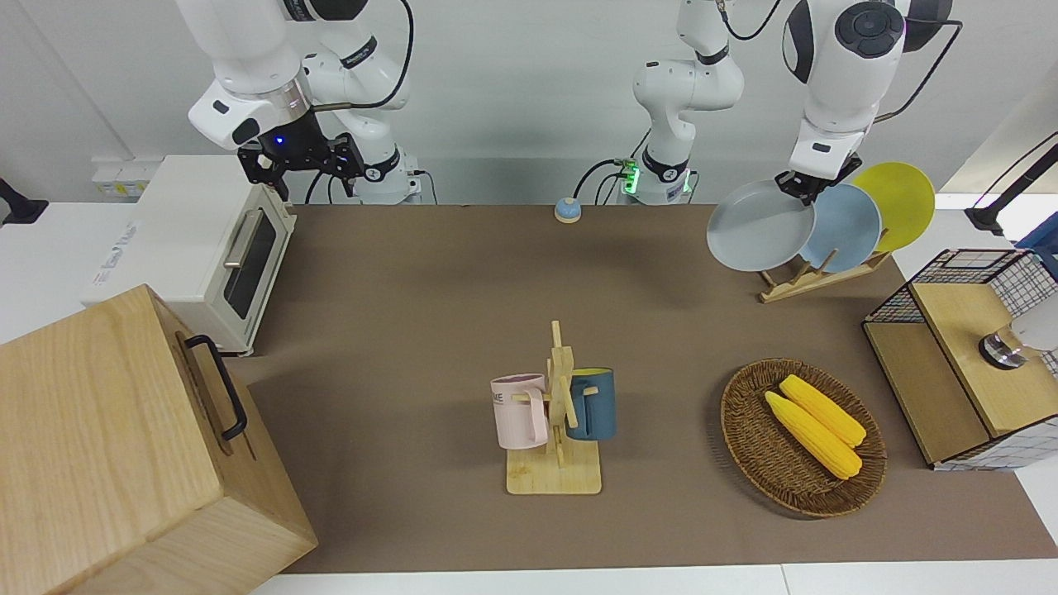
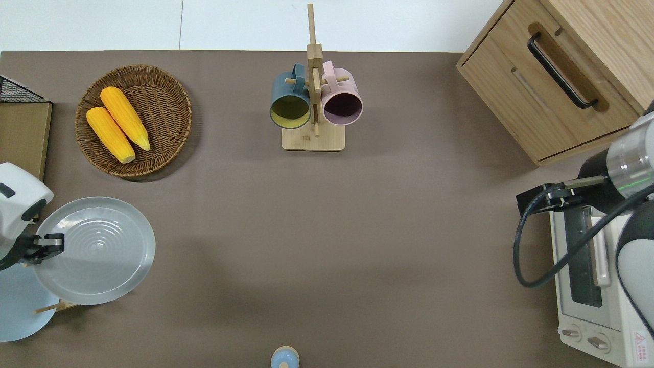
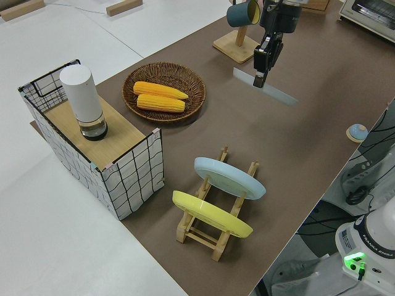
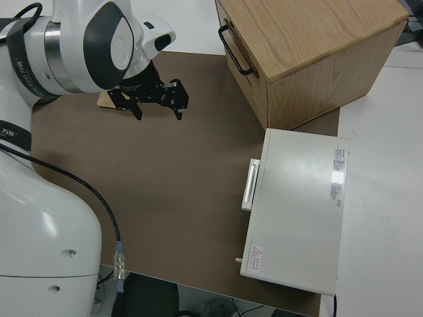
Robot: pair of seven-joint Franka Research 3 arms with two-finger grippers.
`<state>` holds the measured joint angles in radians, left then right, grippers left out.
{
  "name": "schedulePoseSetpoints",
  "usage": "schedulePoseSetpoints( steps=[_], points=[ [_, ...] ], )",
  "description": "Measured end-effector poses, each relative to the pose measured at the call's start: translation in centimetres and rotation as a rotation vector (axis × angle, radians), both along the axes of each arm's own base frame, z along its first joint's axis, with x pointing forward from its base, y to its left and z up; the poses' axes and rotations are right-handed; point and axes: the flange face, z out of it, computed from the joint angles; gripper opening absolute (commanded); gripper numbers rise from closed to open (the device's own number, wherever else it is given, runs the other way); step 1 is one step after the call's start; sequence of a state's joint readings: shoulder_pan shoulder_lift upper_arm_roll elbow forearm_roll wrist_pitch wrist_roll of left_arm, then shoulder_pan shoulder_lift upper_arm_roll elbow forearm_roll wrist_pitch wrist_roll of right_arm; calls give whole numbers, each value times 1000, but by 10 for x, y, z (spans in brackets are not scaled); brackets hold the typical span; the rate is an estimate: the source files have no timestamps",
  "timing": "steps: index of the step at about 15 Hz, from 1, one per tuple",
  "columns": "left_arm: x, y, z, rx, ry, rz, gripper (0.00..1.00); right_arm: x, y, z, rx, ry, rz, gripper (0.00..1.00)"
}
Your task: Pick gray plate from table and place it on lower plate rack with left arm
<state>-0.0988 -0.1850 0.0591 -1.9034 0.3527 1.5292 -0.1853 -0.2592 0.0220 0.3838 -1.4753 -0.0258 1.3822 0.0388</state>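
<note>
Gray plate is lifted, its rim pinched by our left gripper; we must yet slot it into the lower plate rack.

**Count of things on the surface**

Three plates: one gray plate, one light blue plate, one yellow plate. One lower plate rack. Two mugs, one pink and one dark blue, on one wooden mug stand. One wicker basket with two corn cobs. One toaster oven. One wooden cabinet. One wire-sided shelf bearing one white canister. One small blue bell. Two robot arms, each with one gripper: left gripper, right gripper.
</note>
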Motion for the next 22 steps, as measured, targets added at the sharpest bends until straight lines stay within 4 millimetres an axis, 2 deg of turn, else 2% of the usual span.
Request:
schedulePoseSetpoints(
  steps=[8, 12, 17, 20, 22],
  points=[
    [-8, 27, 7, 257, 80, -15, 0, 0, 0, 0, 0, 0, 0, 983],
    [-14, 42, 1, 387, 155, 2, 0, 0, 0, 0, 0, 0, 0, 983],
    [-22, 45, -37, 463, 183, 88, 0, 0, 0, 0, 0, 0, 0, 983],
    [-26, 40, -66, 505, 183, 149, 0, 0, 0, 0, 0, 0, 0, 983],
    [-26, 36, -78, 520, 180, 163, 0, 0, 0, 0, 0, 0, 0, 983]
  ],
)
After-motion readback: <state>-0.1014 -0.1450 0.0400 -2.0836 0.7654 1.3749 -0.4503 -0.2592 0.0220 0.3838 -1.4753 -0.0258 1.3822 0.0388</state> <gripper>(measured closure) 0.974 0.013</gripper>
